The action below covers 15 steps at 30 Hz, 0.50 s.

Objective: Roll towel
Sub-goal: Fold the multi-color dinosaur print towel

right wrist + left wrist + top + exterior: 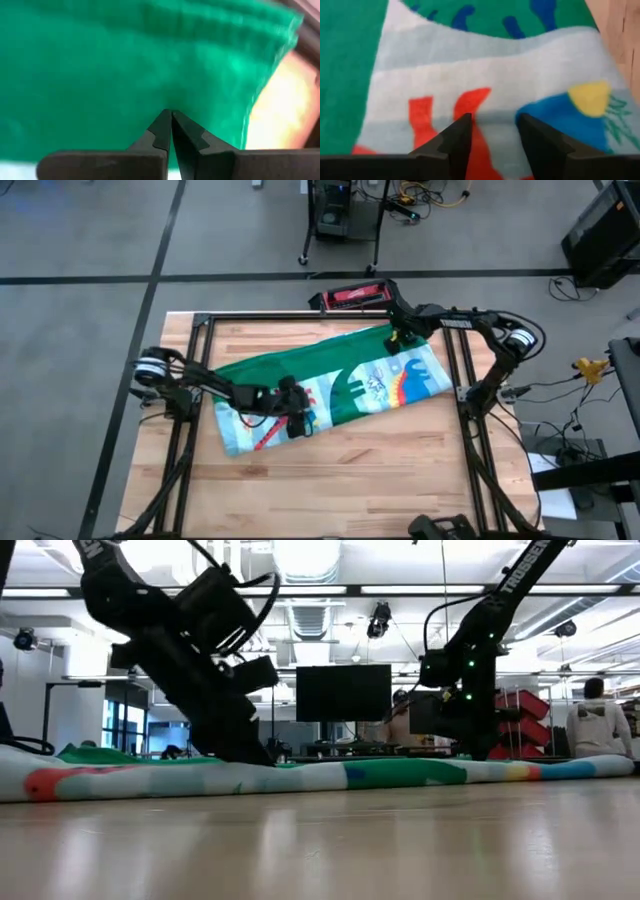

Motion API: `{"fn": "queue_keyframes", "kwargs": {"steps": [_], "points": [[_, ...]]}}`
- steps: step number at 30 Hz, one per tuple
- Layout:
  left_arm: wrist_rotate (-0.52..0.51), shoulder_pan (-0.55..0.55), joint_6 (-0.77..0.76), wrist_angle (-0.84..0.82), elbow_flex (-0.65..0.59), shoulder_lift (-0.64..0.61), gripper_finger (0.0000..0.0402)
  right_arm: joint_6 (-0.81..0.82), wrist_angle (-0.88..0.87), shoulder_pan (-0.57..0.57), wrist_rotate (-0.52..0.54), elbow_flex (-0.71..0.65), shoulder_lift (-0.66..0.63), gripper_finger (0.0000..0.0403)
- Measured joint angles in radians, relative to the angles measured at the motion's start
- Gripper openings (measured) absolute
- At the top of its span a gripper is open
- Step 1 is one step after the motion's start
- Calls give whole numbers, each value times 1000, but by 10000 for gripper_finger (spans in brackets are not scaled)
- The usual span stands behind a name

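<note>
The towel (330,385) lies spread slantwise across the wooden table. Its green back is folded over the far half and its dinosaur-printed face shows along the near half. My left gripper (297,423) stands open over the printed face (495,75) near the towel's left end, with a red shape between its fingers. My right gripper (397,338) is shut, pointing down at the green layer (125,60) by the towel's far right corner. In the low view the towel (400,773) is a low flat band with both arms coming down on it. My left gripper slants down from the table's left onto the printed face, its fingers (457,142) apart and flat cloth showing between them. I cannot tell whether the tips touch the cloth. My right gripper points its shut tips (171,117) down at the green layer; whether they touch it I cannot tell.
A red and black case (352,295) sits at the table's far edge. Black frame rails (200,320) border the table's sides. Bare wood (340,480) lies between the towel and the near edge. People (598,720) stand in the room behind.
</note>
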Motion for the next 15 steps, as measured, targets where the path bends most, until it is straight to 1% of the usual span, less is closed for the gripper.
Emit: {"fn": "queue_keyframes", "kwargs": {"steps": [4,6,9,10,12,14,15], "points": [[-1,-56,-63,-16,-71,-55,135,50,-33,79,-2,-72,-50,0],[9,-85,-55,-41,-104,-115,131,85,-40,137,-20,-102,-81,0],[22,-104,6,-100,-127,-223,127,121,-44,218,-59,-120,-133,0],[9,-104,33,-98,-128,-260,126,128,-37,244,-53,-119,-154,0],[-51,-86,89,-73,-112,-323,123,136,-29,264,-48,-108,-189,0],[-103,-55,138,-60,-92,-353,121,136,-31,260,-42,-99,-222,0],[-103,-36,157,-64,-84,-357,120,130,-27,254,-42,-90,-229,0]]}}
